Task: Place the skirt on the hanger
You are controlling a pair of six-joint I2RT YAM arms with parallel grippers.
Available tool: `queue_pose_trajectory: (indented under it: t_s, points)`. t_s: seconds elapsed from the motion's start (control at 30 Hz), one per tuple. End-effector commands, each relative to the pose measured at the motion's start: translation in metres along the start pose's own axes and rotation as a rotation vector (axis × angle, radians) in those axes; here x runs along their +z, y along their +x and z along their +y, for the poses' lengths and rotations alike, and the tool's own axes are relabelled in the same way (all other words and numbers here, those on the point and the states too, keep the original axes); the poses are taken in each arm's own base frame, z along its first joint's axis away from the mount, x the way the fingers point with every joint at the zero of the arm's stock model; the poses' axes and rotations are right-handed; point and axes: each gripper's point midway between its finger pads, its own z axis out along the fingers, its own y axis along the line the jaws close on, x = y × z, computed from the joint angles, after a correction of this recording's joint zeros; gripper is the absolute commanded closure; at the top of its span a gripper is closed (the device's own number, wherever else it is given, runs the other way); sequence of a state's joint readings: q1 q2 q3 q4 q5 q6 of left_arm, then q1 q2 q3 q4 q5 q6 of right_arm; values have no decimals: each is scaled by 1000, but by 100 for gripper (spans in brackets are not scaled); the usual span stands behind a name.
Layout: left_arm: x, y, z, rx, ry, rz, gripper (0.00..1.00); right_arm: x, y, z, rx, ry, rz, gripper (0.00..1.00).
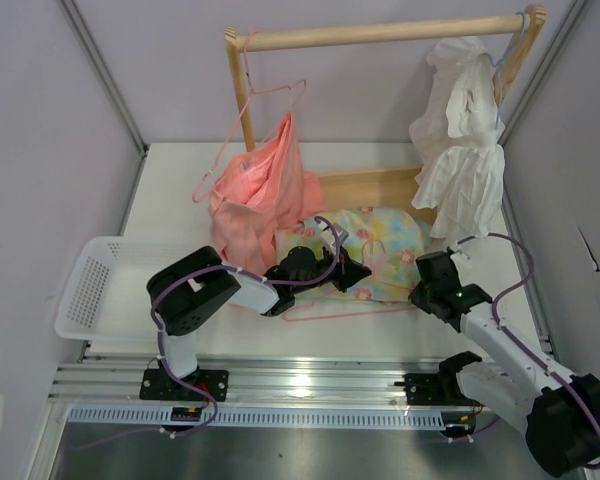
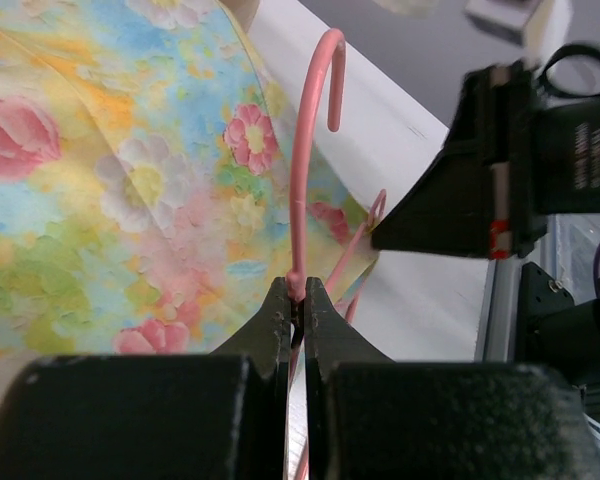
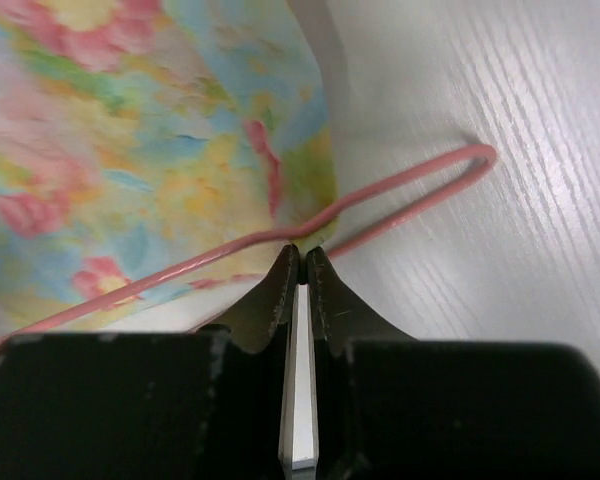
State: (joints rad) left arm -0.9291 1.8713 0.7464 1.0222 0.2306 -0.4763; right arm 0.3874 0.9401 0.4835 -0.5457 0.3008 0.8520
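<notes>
The floral skirt (image 1: 380, 250) lies flat on the table in front of the rack. The thin pale-pink hanger (image 1: 330, 312) lies at its near edge, partly over the cloth. My left gripper (image 1: 352, 270) is shut on the hanger's neck (image 2: 298, 285), with the hook (image 2: 315, 110) standing up over the skirt (image 2: 110, 170). My right gripper (image 1: 427, 290) is at the skirt's right near corner. In the right wrist view its tips (image 3: 302, 252) are shut on the skirt's edge (image 3: 130, 130), where the hanger's wire (image 3: 410, 195) crosses them.
A wooden rack (image 1: 380, 33) stands at the back. It carries a salmon garment (image 1: 260, 200) on a pink hanger and a white ruffled garment (image 1: 460, 150) on a light-blue hanger. A white basket (image 1: 100, 290) sits at the left.
</notes>
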Motion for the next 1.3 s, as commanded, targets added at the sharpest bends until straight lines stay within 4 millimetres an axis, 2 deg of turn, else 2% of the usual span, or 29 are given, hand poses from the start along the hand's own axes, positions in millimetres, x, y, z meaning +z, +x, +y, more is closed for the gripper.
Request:
queue_pose_trajectory:
  t_s: [0.0, 0.23, 0.4, 0.57, 0.7, 0.93, 1.0, 1.07, 1.13, 1.27]
  points:
    - [-3, 4, 10, 66, -47, 32, 100, -25, -39, 12, 30, -27, -92, 95]
    - [-5, 2, 26, 75, -126, 25, 100, -44, -60, 3, 53, -15, -112, 97]
    - [-9, -3, 41, 74, -188, 6, 100, -49, -64, -5, 60, 0, -111, 98]
    - [-15, -4, 48, 71, -200, -1, 100, -48, -63, -9, 79, 12, -99, 99]
    - [-17, -8, 50, 77, -202, -12, 100, -47, -66, -15, 96, 35, -105, 100]
    - [-9, -20, 49, 140, -167, -6, 100, -48, -83, -26, 151, 48, -115, 100]
    - [-7, -22, 48, 155, -160, -2, 100, -51, -90, -21, 169, 16, -121, 100]
    - [-3, -18, 41, 161, -110, 24, 100, -50, -92, -18, 169, 12, -114, 100]
    - [-3, -10, 43, 152, -109, 46, 100, -47, -91, -19, 167, 23, -107, 100]
    - [-1, -6, 44, 149, -99, 46, 100, -42, -83, -21, 164, 25, -85, 98]
